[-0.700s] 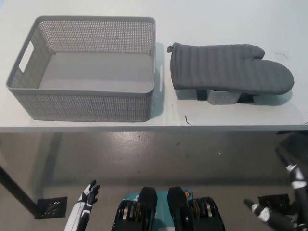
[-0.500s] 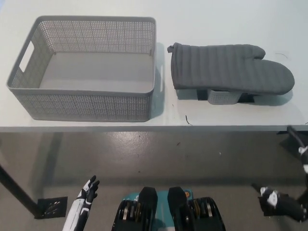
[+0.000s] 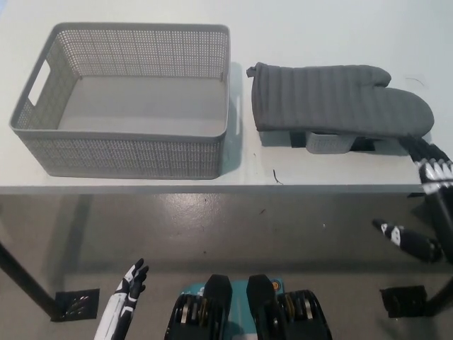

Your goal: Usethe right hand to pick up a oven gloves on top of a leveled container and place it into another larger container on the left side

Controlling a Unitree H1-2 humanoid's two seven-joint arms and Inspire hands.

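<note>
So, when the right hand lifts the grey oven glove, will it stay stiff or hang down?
The oven glove looks quilted and soft, so it will probably droop at both ends if gripped mid-length. It overhangs the small container beneath, so it likely weighs little and may slide off when nudged.

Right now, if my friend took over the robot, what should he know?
Right hand: open, at the table's front edge, right beside the glove's tip, not touching it.
Left hand: resting low, below the table, holding nothing.
Glove lies on a small container, right of the empty basket.
Done: nothing picked up yet.
Left: grab the glove, put it in the basket.
</note>
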